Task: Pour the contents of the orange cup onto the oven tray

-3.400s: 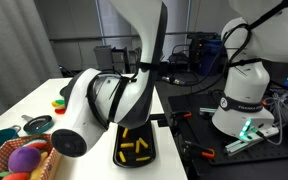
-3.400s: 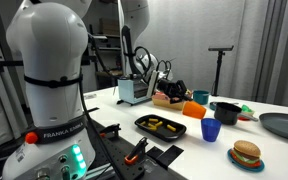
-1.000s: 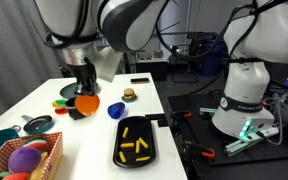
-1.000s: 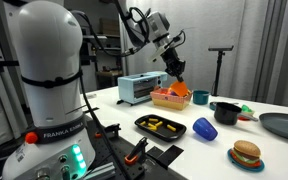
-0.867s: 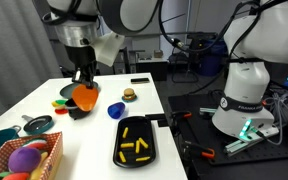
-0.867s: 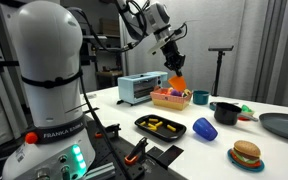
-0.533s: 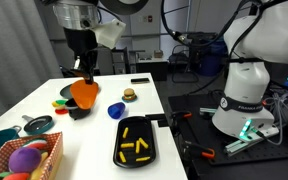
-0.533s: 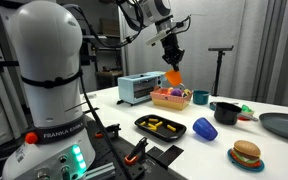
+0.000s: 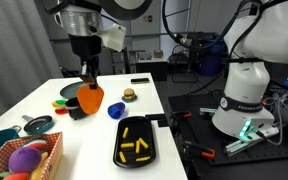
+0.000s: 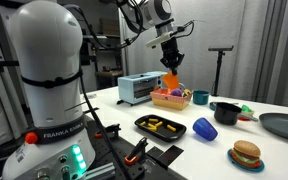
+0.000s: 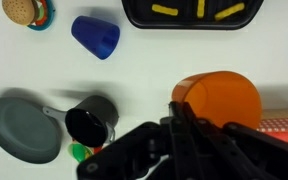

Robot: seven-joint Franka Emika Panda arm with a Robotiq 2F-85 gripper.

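Gripper [image 9: 88, 80]: clamped on orange cup [image 9: 90, 98], upper left of frame.
Oven tray [image 9: 134, 141]: lower centre (yellow contents [image 9: 134, 146] already lying on it), well apart.

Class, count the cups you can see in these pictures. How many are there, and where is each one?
2. The orange cup is held in the end effector above the table; the blue cup lies on its side near the tray.

I have carried the orange cup [image 9: 90, 98] away from the oven tray [image 9: 134, 142] and up over the far table side. My gripper [image 10: 171, 62] has turned it nearly upright.
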